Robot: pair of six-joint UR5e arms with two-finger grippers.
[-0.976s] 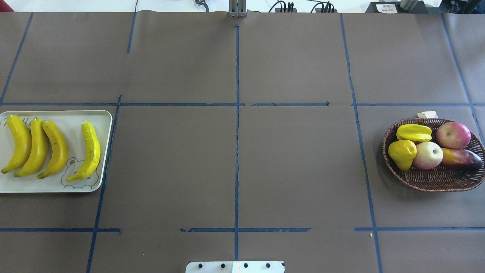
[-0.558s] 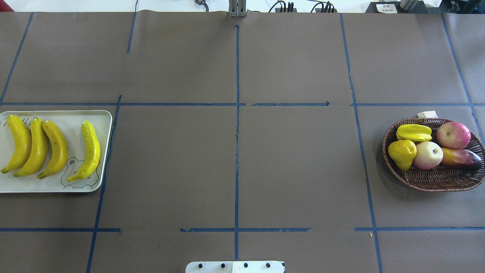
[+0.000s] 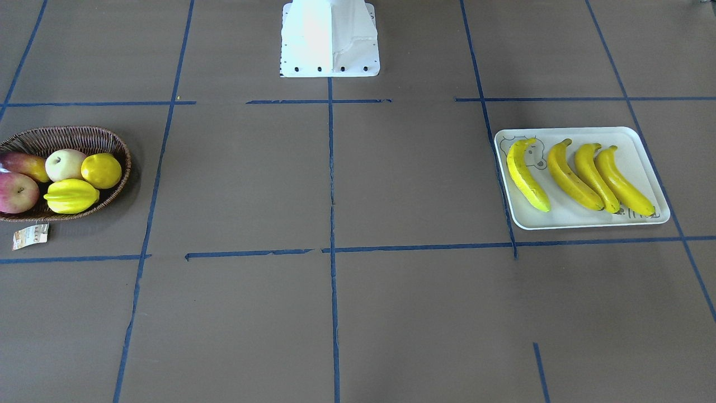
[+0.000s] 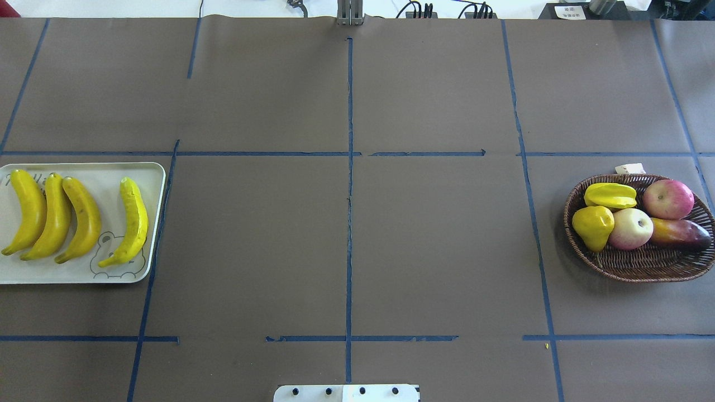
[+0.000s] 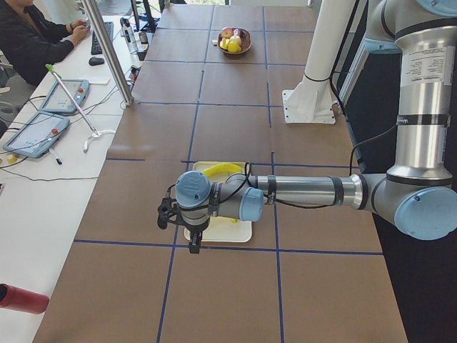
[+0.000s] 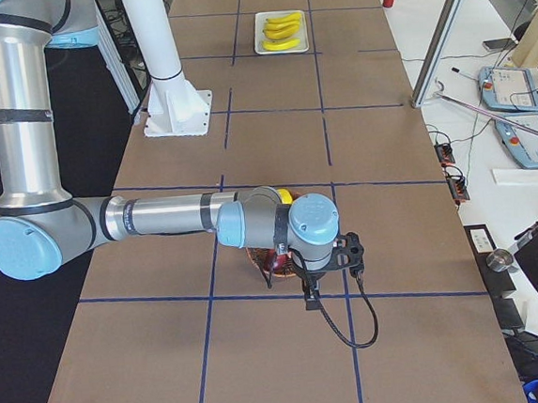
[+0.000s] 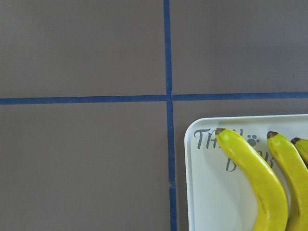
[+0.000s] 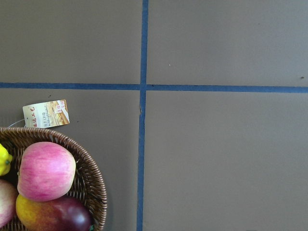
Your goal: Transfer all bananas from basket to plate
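Observation:
Several yellow bananas [image 4: 84, 218] [image 3: 570, 176] lie side by side on the cream plate [image 4: 159, 223] [image 3: 643, 145] at the table's left end. The left wrist view shows the plate's corner [image 7: 207, 192] and a banana [image 7: 255, 178] from above. The wicker basket [image 4: 642, 262] [image 3: 67, 134] at the right end holds other fruit and no banana. My left gripper [image 5: 194, 241] hangs above the plate's outer edge, and my right gripper [image 6: 310, 294] hangs above the basket's outer edge. I cannot tell whether either is open or shut.
In the basket lie a starfruit [image 4: 610, 195], two apples [image 4: 667, 199], a yellow pear-like fruit [image 4: 593, 226] and a mango [image 4: 678, 233]. A paper tag [image 8: 45, 113] lies beside it. The robot's white base [image 3: 330, 39] stands mid-table. A person sits at the side bench [image 5: 43, 107].

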